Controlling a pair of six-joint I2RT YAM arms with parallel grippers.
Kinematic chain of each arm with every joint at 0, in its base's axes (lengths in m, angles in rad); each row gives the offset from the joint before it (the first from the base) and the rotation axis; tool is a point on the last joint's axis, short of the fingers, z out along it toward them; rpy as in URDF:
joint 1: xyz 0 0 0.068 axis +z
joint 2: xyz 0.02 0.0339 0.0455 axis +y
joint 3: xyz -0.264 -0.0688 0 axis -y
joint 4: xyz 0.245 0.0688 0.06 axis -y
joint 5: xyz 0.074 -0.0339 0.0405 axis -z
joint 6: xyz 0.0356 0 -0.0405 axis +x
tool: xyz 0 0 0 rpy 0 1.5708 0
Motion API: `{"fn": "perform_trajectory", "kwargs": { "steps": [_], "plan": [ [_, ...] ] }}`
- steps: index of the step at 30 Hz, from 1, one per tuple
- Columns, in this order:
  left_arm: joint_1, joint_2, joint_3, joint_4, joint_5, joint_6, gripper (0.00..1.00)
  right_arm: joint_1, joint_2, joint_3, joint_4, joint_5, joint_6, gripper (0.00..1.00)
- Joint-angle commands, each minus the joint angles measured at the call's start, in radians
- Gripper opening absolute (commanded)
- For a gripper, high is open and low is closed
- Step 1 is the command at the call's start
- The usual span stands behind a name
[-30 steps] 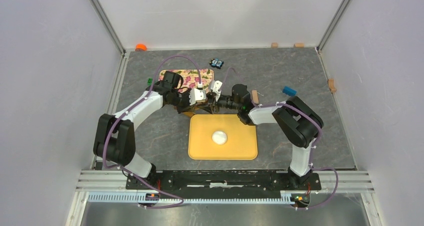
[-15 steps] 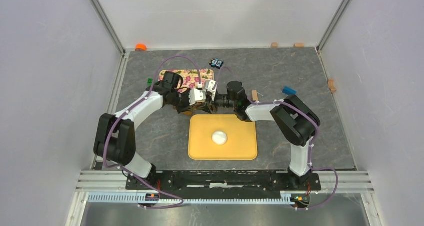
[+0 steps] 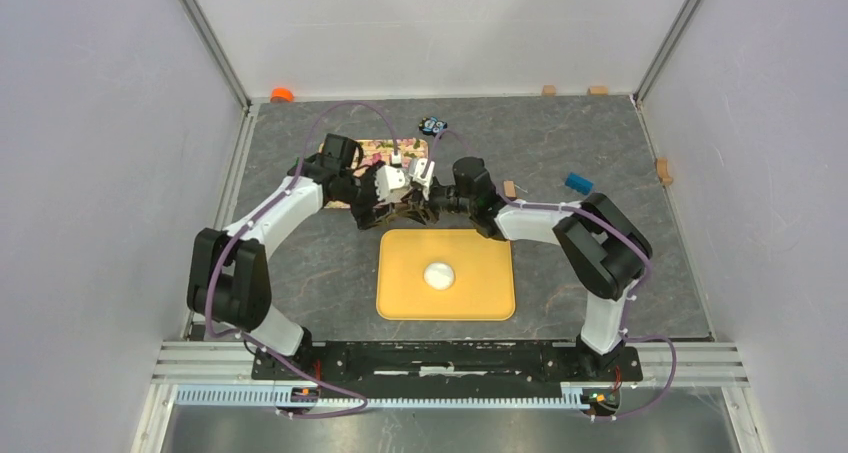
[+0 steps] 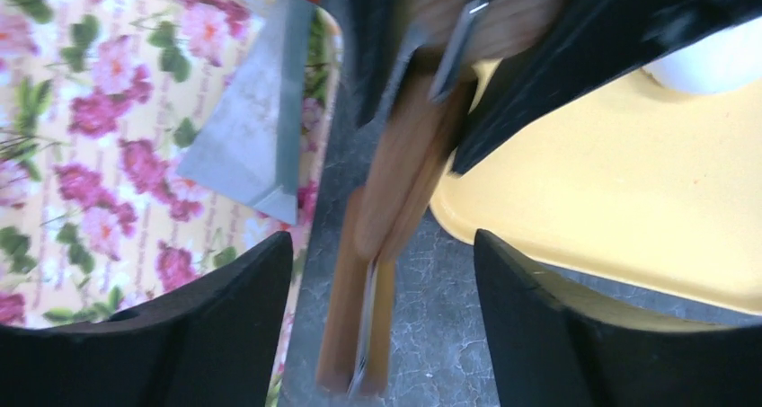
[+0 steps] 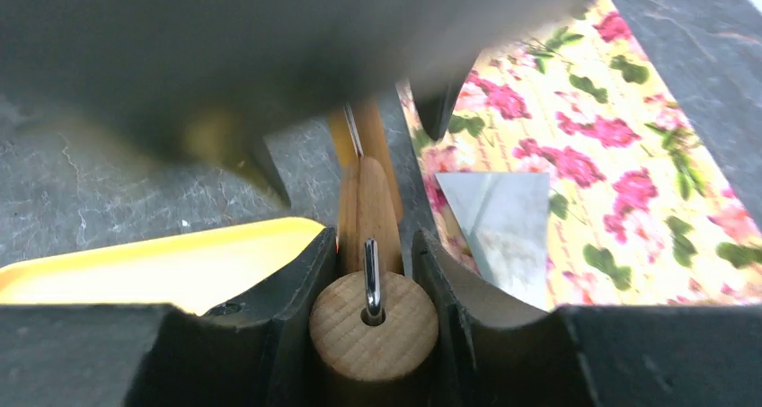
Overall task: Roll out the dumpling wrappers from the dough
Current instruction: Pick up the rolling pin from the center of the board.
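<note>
Both arms have shifted a little toward the far edge of the desk [image 3: 300, 263] since the earlier frame. Their wrists now meet just beyond the far edge of the yellow board [image 3: 480, 293], beside the floral board [image 4: 90, 155].

Findings:
- The right pincer [image 5: 373, 245] is clamped on the round end of the wooden rolling pin [image 4: 395, 191].
- The left pincer [image 4: 382, 281] stands apart, its fingers [image 4: 243, 308] astride the pin's other handle without gripping it.
- Whether the pin is clear of the desk cannot be told.
- A metal scraper [image 4: 252, 137] lies on the floral board.
- The dough [image 3: 438, 274] sits as a rounded lump at the middle of the yellow board, well apart from both pincers and not yet flattened.

Assessment: the step in hand is fetching the pin, and rolling has not begun. The next move calls for bringing the pin toward the near edge, level over the dough. The left pincer must either close on its handle or withdraw clear.
</note>
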Motion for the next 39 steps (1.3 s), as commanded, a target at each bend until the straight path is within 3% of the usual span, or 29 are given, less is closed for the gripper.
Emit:
{"fn": "perform_trajectory", "kwargs": {
  "steps": [1,4,9,15,19,23,26,32,39],
  "plan": [
    [0.042,-0.104,0.137,-0.051,0.024,-0.107,0.84,0.007,-0.173,-0.014,-0.109,0.120,-0.108,0.00],
    [0.064,-0.174,0.175,-0.101,0.045,-0.123,0.94,0.011,-0.254,0.002,-0.204,0.176,-0.196,0.00],
    [0.066,-0.246,0.173,-0.176,0.087,-0.168,0.97,0.043,-0.376,0.023,-0.497,0.448,-0.400,0.00],
    [0.065,-0.126,0.122,-0.209,0.064,-0.231,0.95,0.118,-0.687,-0.213,-0.627,0.620,-0.505,0.00],
    [0.062,-0.038,0.129,-0.246,0.131,-0.264,0.86,0.251,-0.837,-0.343,-0.679,0.735,-0.564,0.00],
    [0.041,-0.042,0.103,-0.214,0.188,-0.346,0.86,0.434,-0.864,-0.379,-0.730,0.827,-0.616,0.00],
    [0.016,-0.038,0.055,-0.156,0.122,-0.417,0.84,0.534,-0.875,-0.388,-0.748,0.893,-0.628,0.00],
    [-0.114,0.062,-0.015,0.041,-0.299,-0.466,0.83,0.614,-0.845,-0.364,-0.842,0.912,-0.600,0.00],
    [-0.259,0.239,0.066,0.075,-0.403,-0.398,0.81,0.659,-0.854,-0.331,-0.890,0.917,-0.565,0.00]
  ]
}}
